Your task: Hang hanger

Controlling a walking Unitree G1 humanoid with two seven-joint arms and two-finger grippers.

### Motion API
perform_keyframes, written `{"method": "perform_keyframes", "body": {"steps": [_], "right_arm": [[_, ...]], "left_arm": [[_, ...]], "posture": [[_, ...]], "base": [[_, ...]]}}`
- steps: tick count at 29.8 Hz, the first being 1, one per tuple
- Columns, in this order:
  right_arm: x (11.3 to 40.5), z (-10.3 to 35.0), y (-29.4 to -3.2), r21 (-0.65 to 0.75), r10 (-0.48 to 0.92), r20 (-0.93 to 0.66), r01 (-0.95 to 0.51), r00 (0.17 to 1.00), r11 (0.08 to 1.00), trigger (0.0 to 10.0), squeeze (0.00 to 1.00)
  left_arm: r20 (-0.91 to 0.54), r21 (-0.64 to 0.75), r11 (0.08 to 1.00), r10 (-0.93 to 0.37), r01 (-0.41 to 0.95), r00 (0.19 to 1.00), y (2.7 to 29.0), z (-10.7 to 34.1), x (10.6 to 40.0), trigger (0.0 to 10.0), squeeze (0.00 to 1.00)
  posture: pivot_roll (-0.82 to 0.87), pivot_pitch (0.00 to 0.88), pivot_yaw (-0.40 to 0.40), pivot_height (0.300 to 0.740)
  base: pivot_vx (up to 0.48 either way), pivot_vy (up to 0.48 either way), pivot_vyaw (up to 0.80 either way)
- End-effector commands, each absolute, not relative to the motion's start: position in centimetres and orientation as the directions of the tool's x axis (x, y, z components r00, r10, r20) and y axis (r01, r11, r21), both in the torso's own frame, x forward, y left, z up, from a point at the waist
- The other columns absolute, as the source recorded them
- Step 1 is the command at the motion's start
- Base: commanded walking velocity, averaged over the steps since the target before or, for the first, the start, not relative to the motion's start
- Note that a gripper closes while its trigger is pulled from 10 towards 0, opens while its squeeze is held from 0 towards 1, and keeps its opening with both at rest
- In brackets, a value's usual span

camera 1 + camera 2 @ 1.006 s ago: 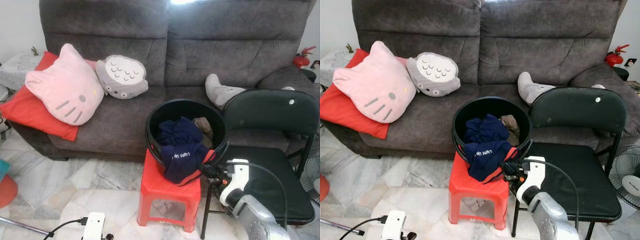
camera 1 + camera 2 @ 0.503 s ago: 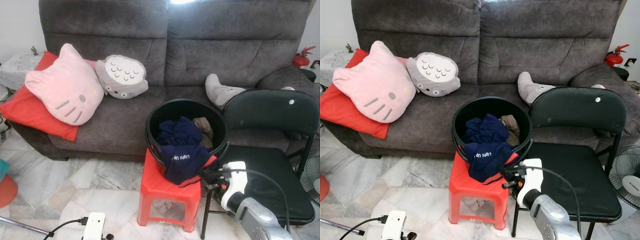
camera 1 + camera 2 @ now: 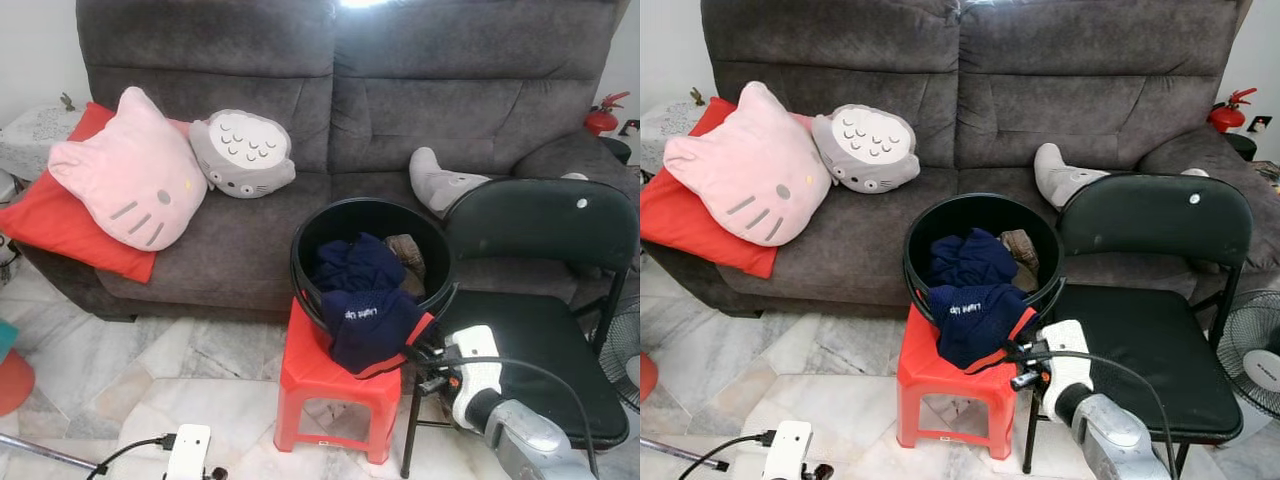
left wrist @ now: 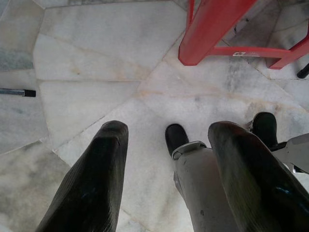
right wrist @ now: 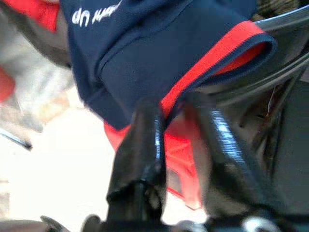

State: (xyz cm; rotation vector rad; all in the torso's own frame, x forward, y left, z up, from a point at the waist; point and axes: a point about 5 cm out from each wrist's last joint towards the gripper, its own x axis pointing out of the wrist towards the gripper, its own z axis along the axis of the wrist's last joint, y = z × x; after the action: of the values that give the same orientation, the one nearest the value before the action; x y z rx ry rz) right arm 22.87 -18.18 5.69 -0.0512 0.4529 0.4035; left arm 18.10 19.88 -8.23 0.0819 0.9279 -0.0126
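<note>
A grey sofa (image 3: 350,110) stands behind a black folding chair (image 3: 540,300) and a red stool (image 3: 335,385) carrying a black bucket (image 3: 305,245), over whose rim hangs a navy garment (image 3: 370,322) with a red-trimmed hem. The right gripper (image 3: 418,362) sits at that hem, fingers narrowly parted about the edge; whether they grip it I cannot tell. The left gripper (image 4: 166,159) hangs open above the marble floor (image 4: 96,77).

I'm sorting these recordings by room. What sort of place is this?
Most likely a home living room: a grey sofa with a pink cat cushion and a grey owl plush, a marble-tiled floor, and a black laundry bucket on a red stool.
</note>
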Motion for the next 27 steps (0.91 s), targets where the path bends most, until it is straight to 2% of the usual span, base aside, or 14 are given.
{"method": "perform_keyframes", "body": {"steps": [1, 2, 3, 12, 15, 16, 17, 18, 21, 22, 23, 24, 25, 27], "right_arm": [[22.8, 6.1, -18.2, -0.039, 0.341, -0.438, -0.397, 0.831, 0.917, 10.0, 0.97], [22.8, 6.1, -18.2, -0.049, 0.343, -0.444, -0.404, 0.828, 0.913, 10.0, 0.78], [22.8, 6.1, -18.2, -0.058, 0.351, -0.448, -0.419, 0.822, 0.906, 10.0, 0.0], [22.1, 5.9, -18.4, -0.278, 0.347, -0.525, -0.541, 0.778, 0.794, 10.0, 0.0], [21.8, 6.3, -19.1, -0.458, 0.33, -0.576, -0.63, 0.748, 0.628, 10.0, 0.0], [21.8, 6.3, -19.1, -0.458, 0.33, -0.576, -0.63, 0.748, 0.628, 10.0, 0.0], [21.6, 6.7, -19.3, -0.516, 0.338, -0.588, -0.663, 0.735, 0.542, 10.0, 0.34], [21.5, 6.8, -19.3, -0.529, 0.346, -0.591, -0.674, 0.729, 0.516, 10.0, 1.0], [21.4, 7.3, -19.2, -0.58, 0.353, -0.586, -0.682, 0.729, 0.446, 10.0, 1.0], [21.5, 8.0, -19.1, -0.664, 0.365, -0.579, -0.681, 0.729, 0.309, 10.0, 1.0], [21.5, 8.0, -19.1, -0.664, 0.365, -0.579, -0.681, 0.729, 0.309, 10.0, 1.0], [21.5, 8.2, -19.0, -0.688, 0.374, -0.577, -0.679, 0.726, 0.255, 10.0, 0.8], [21.5, 8.5, -19.0, -0.713, 0.368, -0.575, -0.668, 0.73, 0.211, 10.0, 0.0], [22.0, 9.2, -19.1, -0.764, 0.358, -0.538, -0.621, 0.763, 0.175, 10.0, 0.0]], "left_arm": [[-0.811, 0.081, 0.995, 0.031, 0.06, 0.585, 20.0, -8.4, 17.8, 10.0, 0.0], [-0.811, 0.082, 0.995, 0.031, 0.06, 0.584, 20.0, -8.4, 17.8, 10.0, 0.0], [-0.811, 0.082, 0.995, 0.032, 0.06, 0.584, 20.0, -8.4, 17.8, 10.0, 0.0], [-0.811, 0.083, 0.995, 0.033, 0.059, 0.584, 20.1, -8.4, 17.8, 10.0, 0.0], [-0.811, 0.084, 0.995, 0.035, 0.058, 0.584, 20.1, -8.4, 17.8, 10.0, 0.0], [-0.811, 0.084, 0.995, 0.035, 0.058, 0.584, 20.1, -8.4, 17.8, 10.0, 0.0], [-0.811, 0.085, 0.995, 0.035, 0.058, 0.584, 20.1, -8.4, 17.8, 10.0, 0.0], [-0.811, 0.085, 0.995, 0.035, 0.058, 0.584, 20.1, -8.4, 17.8, 10.0, 0.0], [-0.811, 0.085, 0.995, 0.035, 0.058, 0.584, 20.1, -8.4, 17.8, 10.0, 0.0], [-0.81, 0.084, 0.995, 0.034, 0.058, 0.585, 20.1, -8.4, 17.8, 10.0, 0.0], [-0.81, 0.084, 0.995, 0.034, 0.058, 0.585, 20.1, -8.4, 17.8, 10.0, 0.0], [-0.81, 0.084, 0.995, 0.034, 0.058, 0.585, 20.1, -8.3, 17.9, 10.0, 0.0], [-0.81, 0.084, 0.995, 0.034, 0.059, 0.585, 20.1, -8.3, 17.9, 10.0, 0.0], [-0.81, 0.084, 0.995, 0.033, 0.06, 0.586, 20.1, -8.3, 17.9, 10.0, 0.0]], "posture": [[-0.07, 0.004, 0.003, 0.74], [-0.07, 0.004, 0.003, 0.74], [-0.07, 0.004, 0.003, 0.74], [-0.07, 0.004, 0.003, 0.74], [-0.08, 0.004, 0.004, 0.74], [-0.08, 0.004, 0.004, 0.74], [-0.08, 0.004, 0.004, 0.74], [-0.08, 0.004, 0.004, 0.74], [-0.08, 0.003, 0.003, 0.74], [-0.08, 0.003, 0.005, 0.74], [-0.08, 0.003, 0.005, 0.74], [-0.08, 0.003, 0.005, 0.74], [-0.08, 0.003, 0.005, 0.74], [-0.08, 0.002, 0.006, 0.74]], "base": [[0.0, 0.0, 0.0], [0.0, 0.0, 0.0], [0.0, 0.0, 0.0], [0.0, 0.0, 0.0], [0.0, 0.0, 0.0], [0.0, 0.0, 0.0], [0.0, 0.0, 0.0], [0.0, 0.0, 0.0], [0.0, 0.0, 0.0], [0.0, 0.0, 0.0], [0.0, 0.0, 0.0], [0.0, 0.0, 0.0], [0.0, 0.0, 0.0], [0.0, 0.0, 0.0]]}}
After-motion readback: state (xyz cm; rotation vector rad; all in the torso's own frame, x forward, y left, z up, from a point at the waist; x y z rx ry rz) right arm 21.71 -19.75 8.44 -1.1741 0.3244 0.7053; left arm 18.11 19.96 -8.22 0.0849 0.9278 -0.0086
